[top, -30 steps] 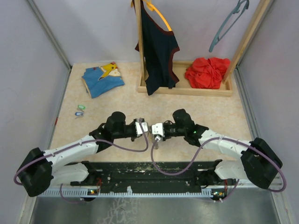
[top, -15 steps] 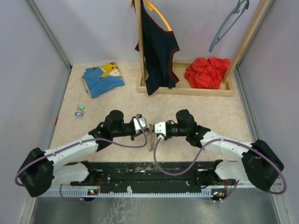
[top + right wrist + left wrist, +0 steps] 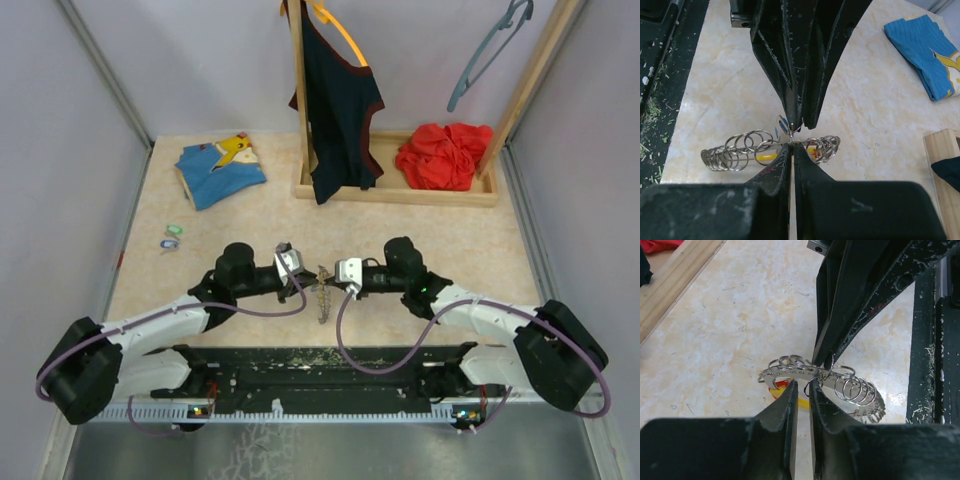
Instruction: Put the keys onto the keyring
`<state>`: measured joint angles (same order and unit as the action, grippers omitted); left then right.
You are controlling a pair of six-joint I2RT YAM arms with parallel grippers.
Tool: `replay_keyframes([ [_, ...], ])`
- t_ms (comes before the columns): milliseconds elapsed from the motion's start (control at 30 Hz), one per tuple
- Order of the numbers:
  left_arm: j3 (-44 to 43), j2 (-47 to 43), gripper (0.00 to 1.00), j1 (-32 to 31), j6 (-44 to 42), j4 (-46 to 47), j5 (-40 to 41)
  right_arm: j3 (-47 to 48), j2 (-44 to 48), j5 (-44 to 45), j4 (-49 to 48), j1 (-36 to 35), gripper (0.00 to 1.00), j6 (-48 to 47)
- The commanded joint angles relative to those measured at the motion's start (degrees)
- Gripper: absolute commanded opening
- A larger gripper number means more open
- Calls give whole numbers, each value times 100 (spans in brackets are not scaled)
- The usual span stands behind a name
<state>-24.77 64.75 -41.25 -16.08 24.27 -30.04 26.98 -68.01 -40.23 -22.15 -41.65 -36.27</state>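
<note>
We note the left fingers (image 3: 780,414) and right fingers (image 3: 774,176) have drawn apart over the last second. The keyring (image 3: 322,288) is now exposed in the widened gap, hanging between them above the bench (image 3: 200,230).

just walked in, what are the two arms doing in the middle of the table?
Both arms meet mid-table, tip to tip. The left gripper is opening, and the right gripper pinches the keyring, a bunch of wire rings with a yellow tag, and holds it between them. The blue key and the green key lie on the table out on the left arm's side, away from both grippers. Neither key is on the keyring yet.
</note>
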Motion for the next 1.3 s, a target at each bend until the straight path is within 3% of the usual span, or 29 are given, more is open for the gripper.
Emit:
replay_keyframes([
  [0,359,-53,23,134,341,586,23,17,-4,-293,-908,143,0,338],
  [367,1310,-790,46,244,496,1852,279,-75,-139,-232,-1305,253,0,631],
  [667,1445,-950,45,250,329,2553,-314,-105,-265,-249,-1444,250,0,672],
  [967,1107,-499,40,250,-10,2630,-979,-85,-362,-345,-1494,253,0,677],
  [1267,948,-47,40,250,-51,2810,-917,-92,-345,-443,-1484,254,0,670],
])
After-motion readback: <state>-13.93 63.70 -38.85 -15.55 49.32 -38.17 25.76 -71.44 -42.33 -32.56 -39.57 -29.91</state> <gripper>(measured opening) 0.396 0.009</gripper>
